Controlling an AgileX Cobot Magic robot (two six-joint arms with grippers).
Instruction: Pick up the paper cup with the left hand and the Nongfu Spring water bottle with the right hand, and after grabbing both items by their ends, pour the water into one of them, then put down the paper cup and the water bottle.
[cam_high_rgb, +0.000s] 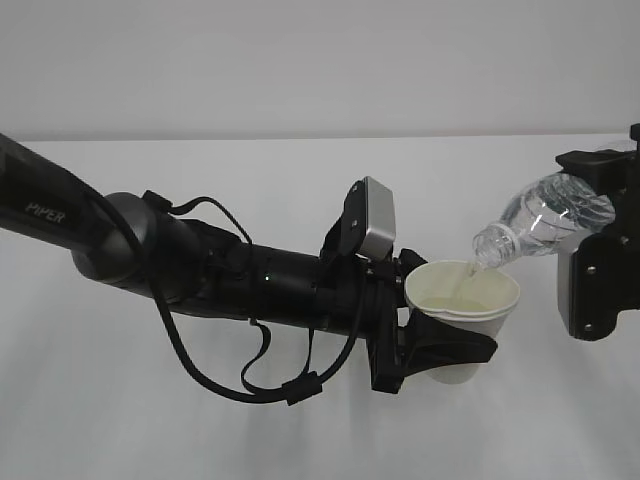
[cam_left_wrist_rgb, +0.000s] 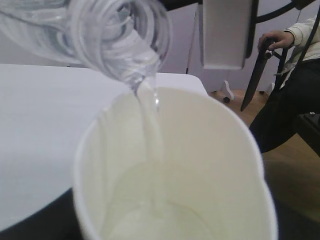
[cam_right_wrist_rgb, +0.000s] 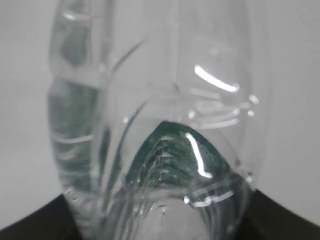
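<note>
Paper cup (cam_high_rgb: 462, 300) upright in left gripper (cam_high_rgb: 440, 345); right gripper (cam_high_rgb: 600, 250) clamps bottle (cam_high_rgb: 545, 222), neck tilted down-left.

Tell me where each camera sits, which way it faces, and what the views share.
Exterior: in front at a downward slant over the white table; shows left claw holding the paper cup, right claw tilting the water bottle.
Left wrist: behind the cup, facing into it; water streams in.
Right wrist: pressed close to the bottle; claw edge only.
Shared: exterior and left wrist both show bottle neck over cup.
</note>
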